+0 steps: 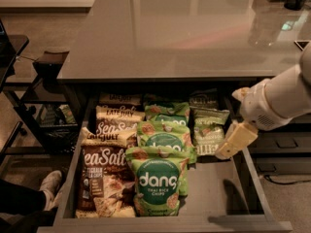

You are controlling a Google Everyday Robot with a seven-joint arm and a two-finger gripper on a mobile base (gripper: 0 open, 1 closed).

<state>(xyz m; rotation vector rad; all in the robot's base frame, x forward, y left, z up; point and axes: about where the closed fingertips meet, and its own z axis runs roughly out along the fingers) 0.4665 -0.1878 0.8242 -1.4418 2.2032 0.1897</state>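
My gripper (235, 141), cream-coloured on a white arm (279, 101), hangs over the right side of an open grey drawer (252, 178). It is just right of a small green snack bag (208, 137) and does not visibly touch it. The drawer holds a middle column of green Dang rice chip bags (156, 186). A left column of brown Sea Salt chip bags (103, 178) lies beside them. The drawer floor below the gripper is bare.
The grey table top (180, 33) spans the view above the drawer. A dark cart with shelves (46, 106) stands at the left. A person's shoe (48, 183) shows at the lower left, beside the drawer. Dark items sit at the table's far right corner.
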